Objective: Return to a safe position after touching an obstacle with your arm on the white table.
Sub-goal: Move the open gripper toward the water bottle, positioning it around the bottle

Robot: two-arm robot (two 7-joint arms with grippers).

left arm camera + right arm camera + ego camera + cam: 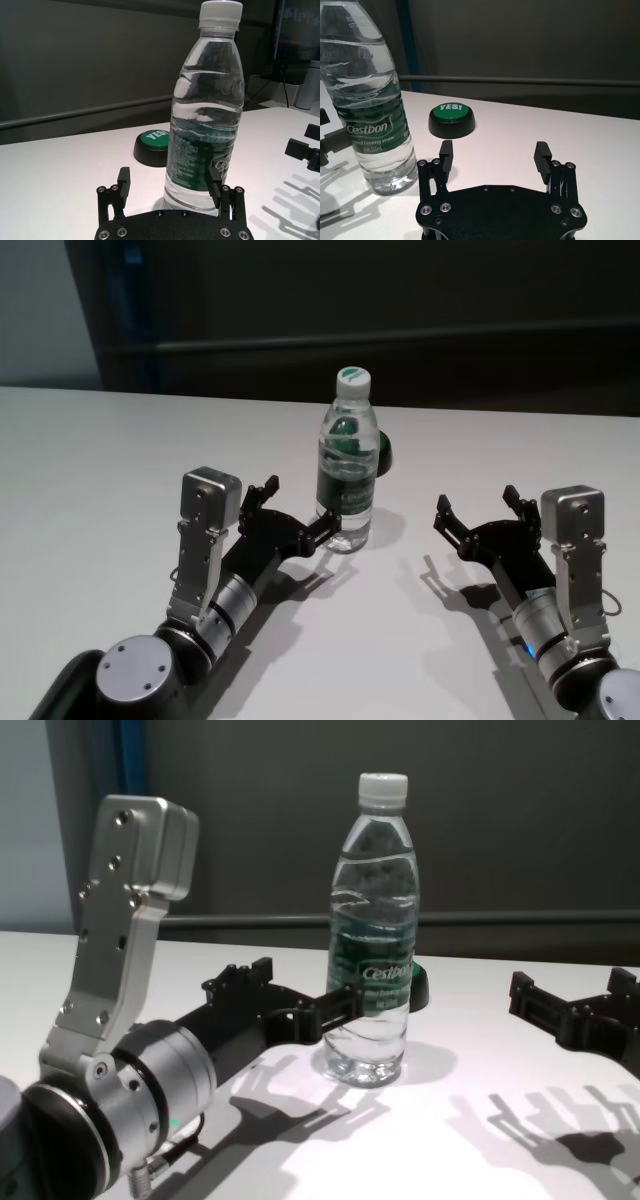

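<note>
Nearest, the left tool (297,508) hovers low over the white worktop (90,460), jaws wide, one fingertip touching the upright bottle (348,462); right tool (478,513), also wide, sits well apart; a green-topped puck (452,119) lies behind the bottle.

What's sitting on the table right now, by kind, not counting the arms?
Water bottle, upright, clear with white cap and green label: 1
Black button with green YES! top, behind the bottle: 1
Total: 2
</note>
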